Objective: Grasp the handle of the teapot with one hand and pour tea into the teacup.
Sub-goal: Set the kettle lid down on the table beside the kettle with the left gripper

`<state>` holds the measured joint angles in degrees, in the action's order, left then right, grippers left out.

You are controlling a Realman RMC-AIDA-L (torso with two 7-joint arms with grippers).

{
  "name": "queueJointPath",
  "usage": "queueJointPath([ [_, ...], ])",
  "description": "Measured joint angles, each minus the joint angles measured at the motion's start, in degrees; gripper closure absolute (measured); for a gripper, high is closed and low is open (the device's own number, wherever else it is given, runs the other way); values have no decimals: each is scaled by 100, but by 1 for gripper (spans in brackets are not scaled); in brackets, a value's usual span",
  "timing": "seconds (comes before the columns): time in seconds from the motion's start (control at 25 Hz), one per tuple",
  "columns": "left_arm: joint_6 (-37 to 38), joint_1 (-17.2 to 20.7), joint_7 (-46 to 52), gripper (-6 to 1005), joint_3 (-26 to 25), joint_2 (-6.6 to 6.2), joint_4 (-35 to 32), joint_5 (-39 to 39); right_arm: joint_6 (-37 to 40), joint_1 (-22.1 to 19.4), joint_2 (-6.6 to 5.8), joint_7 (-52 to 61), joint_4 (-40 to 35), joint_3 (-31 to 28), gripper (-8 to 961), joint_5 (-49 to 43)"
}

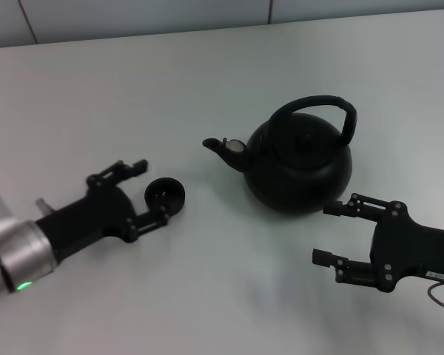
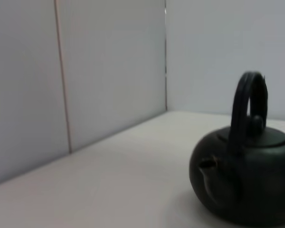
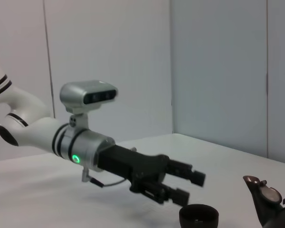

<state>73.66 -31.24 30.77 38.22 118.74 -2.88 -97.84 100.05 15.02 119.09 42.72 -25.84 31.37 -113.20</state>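
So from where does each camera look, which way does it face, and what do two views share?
Head view: from above, down at the table, teapot, teacup; left gripper and right gripper both show, open.
Left wrist view: low at table level, facing the teapot and its handle; no part of the robot shows.
Right wrist view: low, facing the left gripper, teacup and spout.
All three share the teapot.

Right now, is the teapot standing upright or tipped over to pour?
Upright. The teapot sits flat on the table, its handle arching overhead and spout level. Neither gripper holds it.
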Motion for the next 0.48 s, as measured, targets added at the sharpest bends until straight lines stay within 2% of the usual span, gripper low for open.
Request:
queueJointPath([
  [0.12,727,395,301,204,-35,-33,-620,9,-22,13,0,0,1,0,213,0],
  [0.16,727,395,301,204,-35,-33,-620,9,-28,14,0,0,0,-8,213,0],
  [0.28,1333,816,720,204,-6,-67,-1217,-15,-32,22,0,0,1,-48,213,0],
  [0.36,1791,1247,1027,204,58,-127,-1746,-70,-34,35,0,0,5,-130,213,0],
  [0.4,1791,1247,1027,204,58,-127,-1746,-70,-34,41,0,0,7,-149,213,0],
  [0.48,2025,1542,1319,204,80,-214,-2060,-106,-35,43,0,0,9,-170,213,0],
])
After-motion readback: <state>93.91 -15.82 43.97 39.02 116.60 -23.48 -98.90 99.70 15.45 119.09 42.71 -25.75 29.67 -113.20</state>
